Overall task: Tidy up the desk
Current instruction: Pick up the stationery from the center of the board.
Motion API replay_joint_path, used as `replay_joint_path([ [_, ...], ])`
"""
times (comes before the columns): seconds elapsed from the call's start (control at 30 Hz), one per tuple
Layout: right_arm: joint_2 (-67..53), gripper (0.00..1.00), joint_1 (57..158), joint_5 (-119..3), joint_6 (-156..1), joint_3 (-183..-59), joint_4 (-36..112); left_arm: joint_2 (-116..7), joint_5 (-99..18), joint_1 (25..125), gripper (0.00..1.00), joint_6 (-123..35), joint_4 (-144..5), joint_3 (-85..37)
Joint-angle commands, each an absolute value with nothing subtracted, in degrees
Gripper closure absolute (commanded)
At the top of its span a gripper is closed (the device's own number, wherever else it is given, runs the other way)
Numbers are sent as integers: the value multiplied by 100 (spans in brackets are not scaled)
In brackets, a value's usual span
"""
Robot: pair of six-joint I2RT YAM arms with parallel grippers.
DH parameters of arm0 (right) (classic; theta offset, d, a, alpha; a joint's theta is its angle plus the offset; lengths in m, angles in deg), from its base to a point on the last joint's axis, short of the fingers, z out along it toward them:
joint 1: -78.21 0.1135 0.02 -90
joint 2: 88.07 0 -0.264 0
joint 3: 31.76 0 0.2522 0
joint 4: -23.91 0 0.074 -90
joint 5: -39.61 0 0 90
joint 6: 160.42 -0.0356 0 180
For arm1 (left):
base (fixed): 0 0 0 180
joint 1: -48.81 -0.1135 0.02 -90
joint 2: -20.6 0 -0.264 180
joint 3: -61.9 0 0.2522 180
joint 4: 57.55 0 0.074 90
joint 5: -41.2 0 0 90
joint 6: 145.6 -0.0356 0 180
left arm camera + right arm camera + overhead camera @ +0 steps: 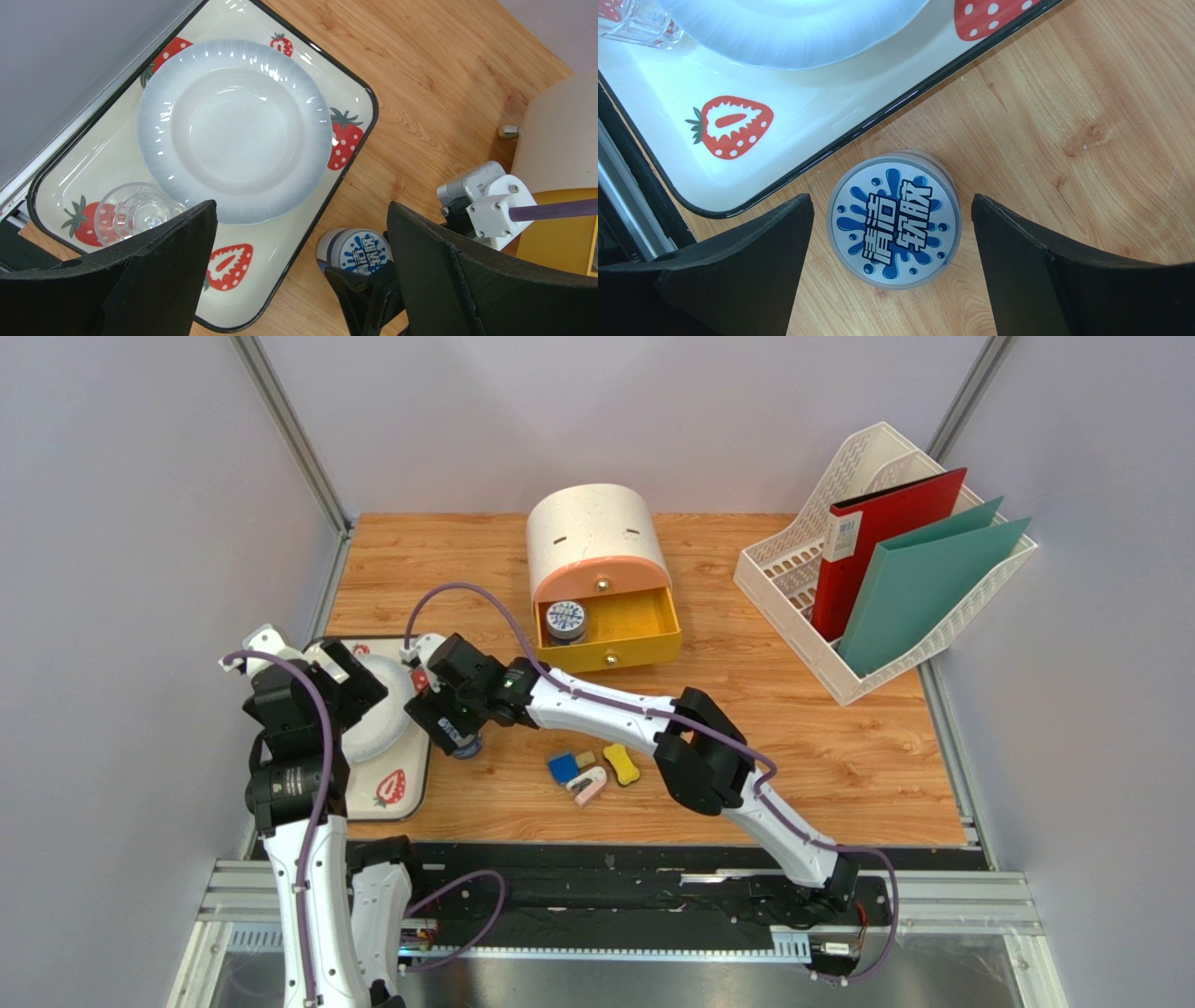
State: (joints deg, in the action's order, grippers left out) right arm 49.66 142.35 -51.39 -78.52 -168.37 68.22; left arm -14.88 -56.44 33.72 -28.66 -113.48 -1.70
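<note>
Beside the white strawberry-print tray (pixel 808 112), the small round blue-lidded plastic tub (pixel 894 218) looks light, rigid, slick: take its sides. Right gripper (pixel 890 203) straddles it, open; left gripper (pixel 302 210) open too.

Matt wood-grain desk (pixel 842 742) carries a glossy tray (pixel 98 164)

I read 清洁软胶 on the blue-splash lid of the round tub (pixel 894 218), standing on the desk (pixel 1088 105) beside the strawberry tray (pixel 668 147) edge. The label on the red folder (pixel 912 511) is too small to read.
</note>
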Motion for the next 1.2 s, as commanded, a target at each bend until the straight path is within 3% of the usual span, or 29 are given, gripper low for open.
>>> replay_joint_path([
  [0.0, 5054, 13, 14281, -5039, -7850, -17112, 6712, -1438, -5635, 3308, 1, -2818, -11262, -301],
  [0.13, 5027, 16, 14281, -4785, -7877, -16989, 6685, -1437, -5627, 3317, 1, -2827, -11253, -292],
  [0.2, 5001, 24, 14290, -4706, -7868, -16927, 6694, -1437, -5627, 3317, 1, -2827, -11253, -292],
  [0.47, 4878, 39, 14272, -4530, -7833, -16734, 6843, -1438, -5556, 3317, 1, -2844, -11209, -275],
  [0.6, 4764, 25, 14281, -4521, -7798, -16576, 6870, -1438, -5478, 3308, 1, -2853, -11174, -248],
  [0.7, 4693, 21, 14281, -4590, -7780, -16497, 6800, -1438, -5469, 3308, 1, -2853, -11165, -248],
  [1.17, 4754, 15, 14272, -4521, -7666, -16759, 6808, -1437, -5495, 3308, 1, -2862, -11183, -248],
])
